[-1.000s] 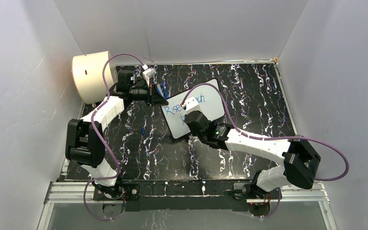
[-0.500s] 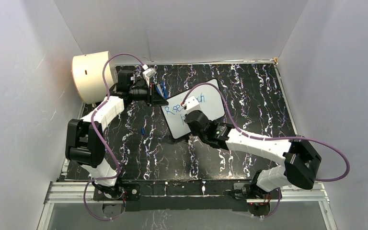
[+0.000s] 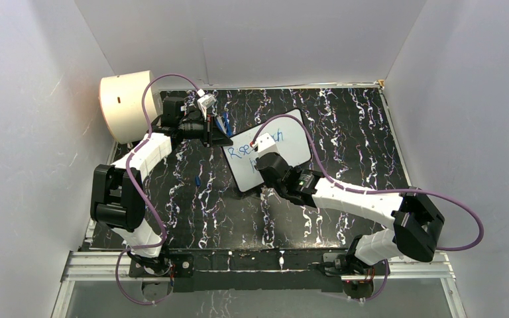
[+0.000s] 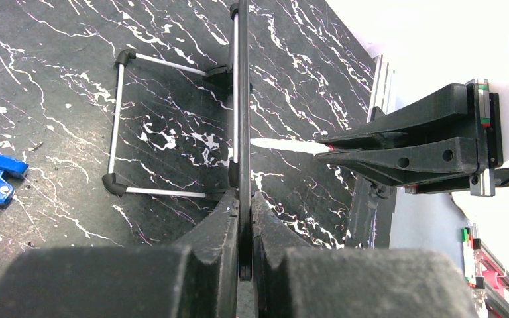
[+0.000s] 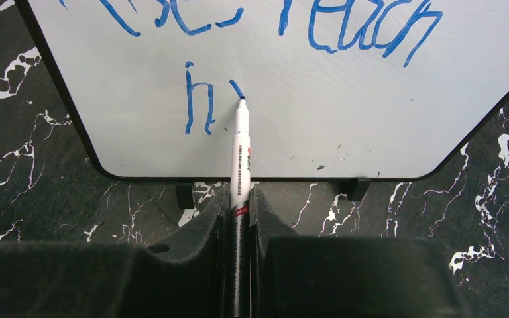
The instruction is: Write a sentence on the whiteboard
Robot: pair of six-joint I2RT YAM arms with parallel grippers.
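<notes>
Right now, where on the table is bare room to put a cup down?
Two patches: the far right, between whiteboard and right wall; the near middle, between left arm and right arm. Crowded: far left, around drum and left pincer.

The counter (image 3: 344, 119) is black, veined all over with white and faint purple streaks, like marble. Plain pale grey panels box it in: a left wall (image 3: 26, 132), a back wall (image 3: 252, 40) and a right wall (image 3: 464, 99) rise from its edges. A cream drum (image 3: 129, 103) sits at the counter's far left corner. A bare aluminium rail (image 3: 258, 265) runs along the counter's near edge. The light is soft and even.
</notes>
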